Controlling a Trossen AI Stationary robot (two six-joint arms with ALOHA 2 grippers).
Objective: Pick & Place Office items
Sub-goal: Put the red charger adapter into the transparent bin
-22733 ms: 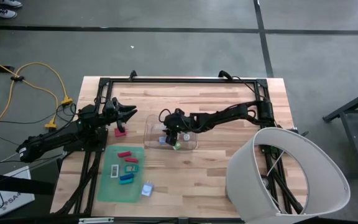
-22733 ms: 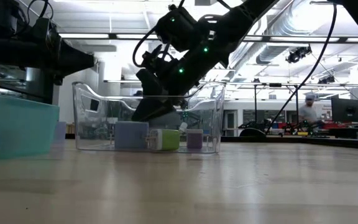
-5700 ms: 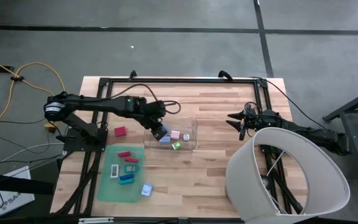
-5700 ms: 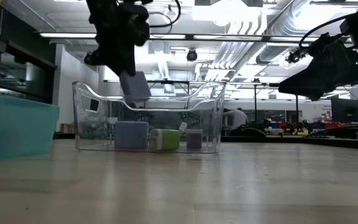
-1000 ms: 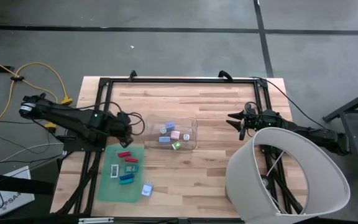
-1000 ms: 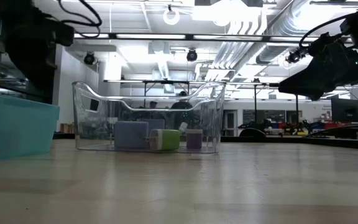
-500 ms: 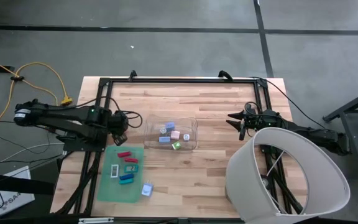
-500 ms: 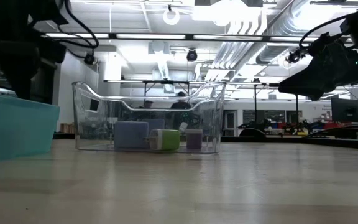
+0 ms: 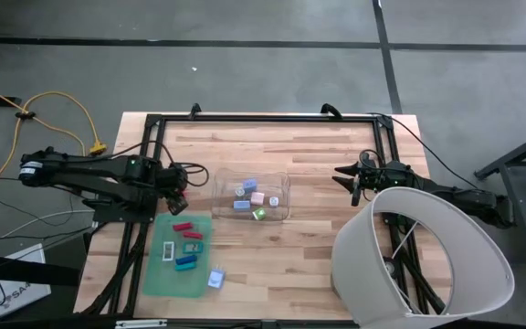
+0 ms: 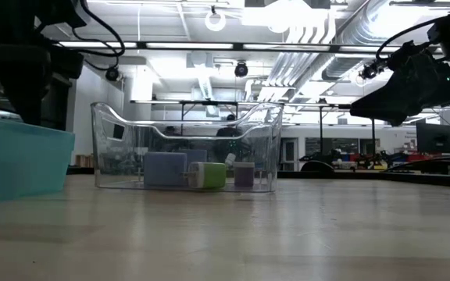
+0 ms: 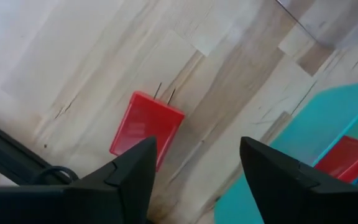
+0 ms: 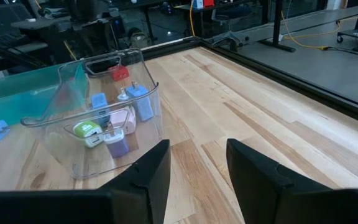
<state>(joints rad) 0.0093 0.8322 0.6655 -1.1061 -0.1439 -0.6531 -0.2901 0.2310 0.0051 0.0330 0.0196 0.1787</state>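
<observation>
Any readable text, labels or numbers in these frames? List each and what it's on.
"SAM": partial dark letters on the white board on the floor, left of the table; the rest is cut off.
Teal office item on the green mat: dark marking, too small to read.
Nothing else legible.

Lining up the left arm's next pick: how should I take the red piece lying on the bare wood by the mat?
Come straight down on the red plug-like block with the left pincer, already open above it. It lies flat, two thin prongs at one end, so close across its long straight sides mid-body, clear of the prongs and the green mat.
</observation>
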